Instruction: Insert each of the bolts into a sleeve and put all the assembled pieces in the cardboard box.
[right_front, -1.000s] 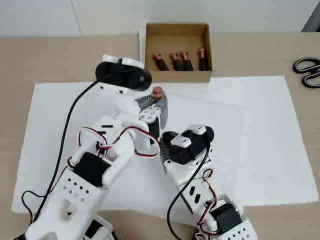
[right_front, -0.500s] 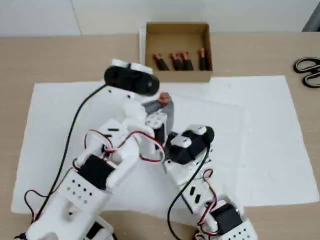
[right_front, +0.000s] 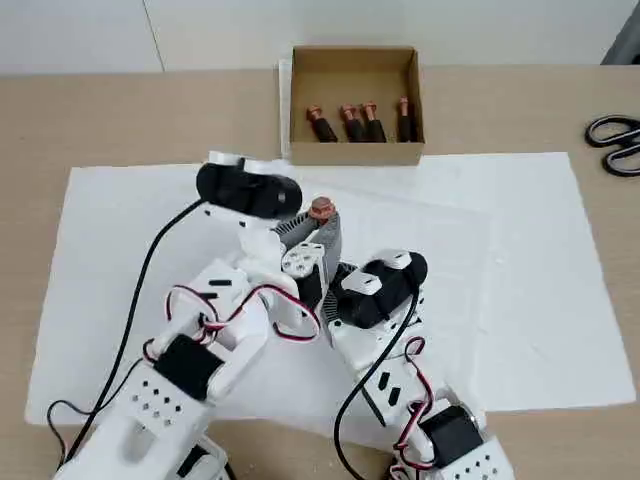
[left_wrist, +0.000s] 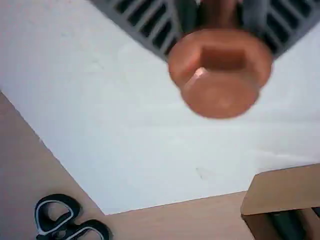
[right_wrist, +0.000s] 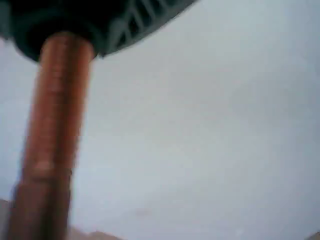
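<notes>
My left gripper (right_front: 319, 228) is shut on a copper bolt (right_front: 320, 209) over the middle of the white sheet, with the bolt's head pointing up. In the left wrist view the bolt head (left_wrist: 220, 70) sits between the grey ribbed fingers (left_wrist: 140, 15). Just in front of it, the right arm (right_front: 375, 290) points toward the bolt. The right wrist view shows a black sleeve (right_wrist: 45, 25) in that arm's gripper, with the threaded bolt shaft (right_wrist: 52, 130) running into it. The cardboard box (right_front: 298, 80) at the back holds several assembled pieces (right_front: 360, 122).
A white paper sheet (right_front: 520, 260) covers the work area on the tan table. Black scissors (right_front: 615, 140) lie at the far right edge, also seen as scissors (left_wrist: 65, 220) in the left wrist view. The box corner (left_wrist: 285, 195) is in that view too.
The left gripper has carried the bolt away from the box, toward the right arm. The right arm has barely moved.
</notes>
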